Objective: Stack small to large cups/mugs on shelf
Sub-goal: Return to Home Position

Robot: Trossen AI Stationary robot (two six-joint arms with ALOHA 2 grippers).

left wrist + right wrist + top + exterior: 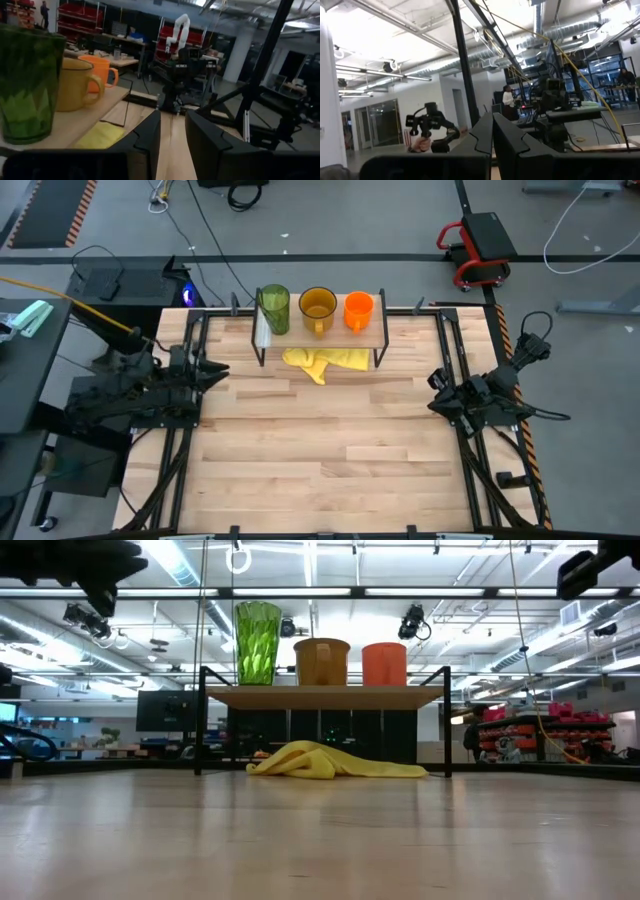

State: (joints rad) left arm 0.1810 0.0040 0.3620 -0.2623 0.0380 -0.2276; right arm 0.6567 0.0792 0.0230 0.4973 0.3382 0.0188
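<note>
Three cups stand upright on their bases in a row on the shelf (300,333) at the table's far edge. The green tumbler (273,308) is at the left, the amber mug (317,307) in the middle and the orange mug (358,309) at the right, none inside another. My left gripper (218,370) hangs at the table's left side, open and with nothing between its fingers (172,117); its wrist view shows the tumbler (27,85) close by. My right gripper (435,387) hangs at the table's right side, shut (493,120) and touching nothing.
A crumpled yellow cloth (325,362) lies on the tabletop under the shelf, between its thin black legs (200,720). Black frame rails (185,430) run along the table's left and right sides. The bare wooden tabletop (320,450) stretches from the shelf to the near edge.
</note>
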